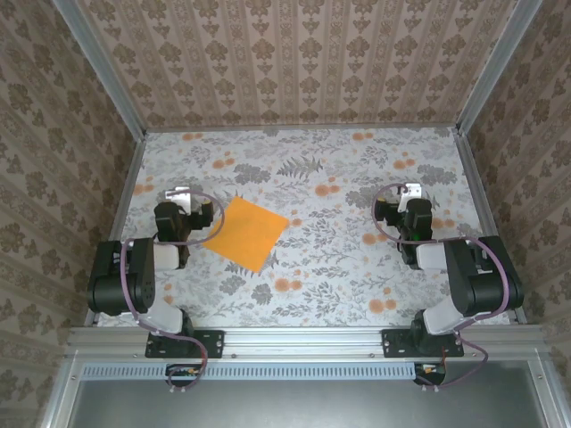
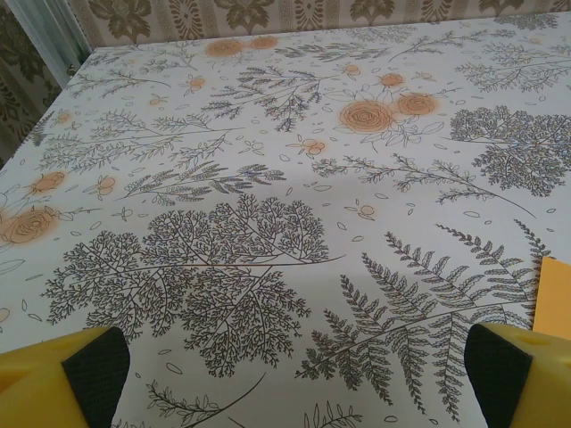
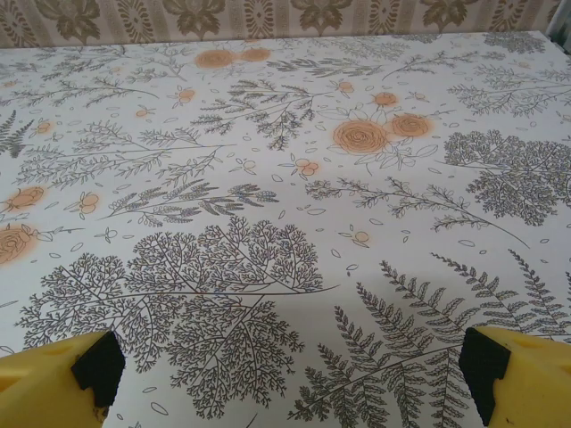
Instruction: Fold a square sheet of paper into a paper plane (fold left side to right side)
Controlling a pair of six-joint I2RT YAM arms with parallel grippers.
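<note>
Square sheet of paper (image 1: pixel 245 234): flat and unfolded on the floral table (image 1: pixel 312 267), turned diamond-wise, left of centre. No creases visible. One orange corner (image 2: pixel 555 299) at the right edge of the left wrist view, just beside the yellow right finger (image 2: pixel 526 379).

Left gripper (image 1: pixel 182 198): jaws spread wide (image 2: pixel 294 379), grasping nothing, low over bare table just left of the sheet. Not touching the paper.

Right gripper (image 1: pixel 407 198): also released (image 3: pixel 290 370), holding nothing, over the printed surface, well apart from the sheet on the right side.
</note>
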